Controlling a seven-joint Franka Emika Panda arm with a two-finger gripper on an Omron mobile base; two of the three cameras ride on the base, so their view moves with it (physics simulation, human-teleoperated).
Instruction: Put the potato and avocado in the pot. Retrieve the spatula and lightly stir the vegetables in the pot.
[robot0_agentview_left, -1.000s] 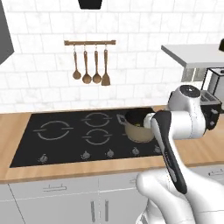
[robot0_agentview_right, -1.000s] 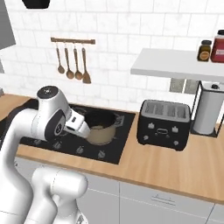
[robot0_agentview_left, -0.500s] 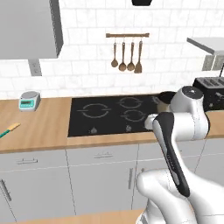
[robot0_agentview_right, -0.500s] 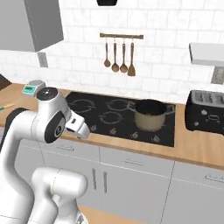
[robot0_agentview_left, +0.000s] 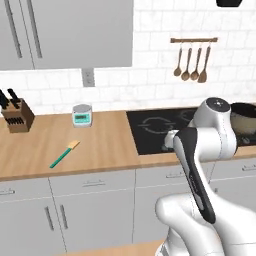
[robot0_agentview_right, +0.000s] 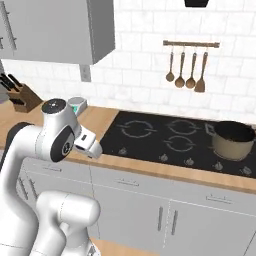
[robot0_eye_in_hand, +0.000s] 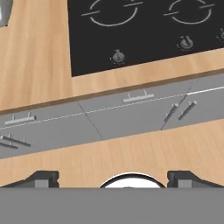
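No text, brand, number or sign can be read anywhere. The small kitchen scale (robot0_agentview_left: 82, 114) on the wooden counter (robot0_agentview_left: 100, 145) has a teal display panel, but whatever it shows is too small to make out. The stove knobs (robot0_eye_in_hand: 117, 56) on the black cooktop (robot0_eye_in_hand: 144, 30) carry no legible markings.

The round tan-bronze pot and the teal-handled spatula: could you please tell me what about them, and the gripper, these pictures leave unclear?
- Round tan-bronze metal pot: its dark inside hides any contents in the right base view; in the left base view the white arm covers part of it.
- Teal-handled spatula with pale tan blade: too small in the left base view to show blade detail.
- Gripper: the hand view's bottom edge cuts off all but the dark finger tips, set wide apart.
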